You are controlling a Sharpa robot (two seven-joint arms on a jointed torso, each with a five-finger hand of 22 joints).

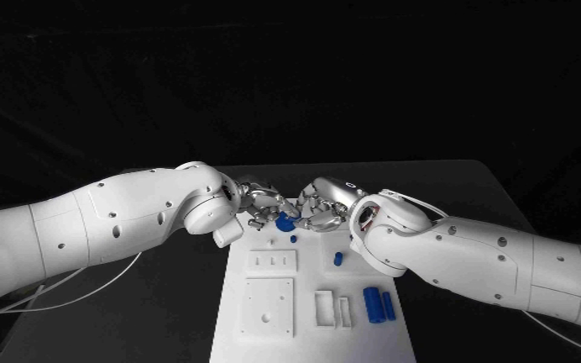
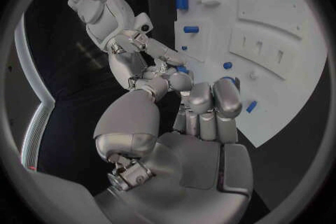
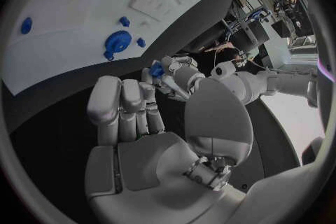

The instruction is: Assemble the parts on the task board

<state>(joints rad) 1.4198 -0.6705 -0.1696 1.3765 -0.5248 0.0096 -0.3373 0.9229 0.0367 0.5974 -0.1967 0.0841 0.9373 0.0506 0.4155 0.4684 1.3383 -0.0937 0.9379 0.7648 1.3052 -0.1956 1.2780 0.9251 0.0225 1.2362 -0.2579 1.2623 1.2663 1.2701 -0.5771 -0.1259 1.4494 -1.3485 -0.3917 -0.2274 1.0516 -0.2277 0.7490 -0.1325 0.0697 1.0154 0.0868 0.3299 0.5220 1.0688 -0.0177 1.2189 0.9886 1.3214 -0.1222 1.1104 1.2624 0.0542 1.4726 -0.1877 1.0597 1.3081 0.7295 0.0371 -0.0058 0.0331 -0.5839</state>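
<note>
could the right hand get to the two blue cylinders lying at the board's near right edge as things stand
Probably yes. The two blue cylinders lie uncovered on the task board, just beneath the right arm. But the right hand is busy, meeting the left hand around a small blue part.

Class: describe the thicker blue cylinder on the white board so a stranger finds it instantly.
Start at the white board on the black table. Near its right edge, at the robot's end, two blue pieces lie side by side. The thicker cylinder is inboard of the slim cylinder.
</note>
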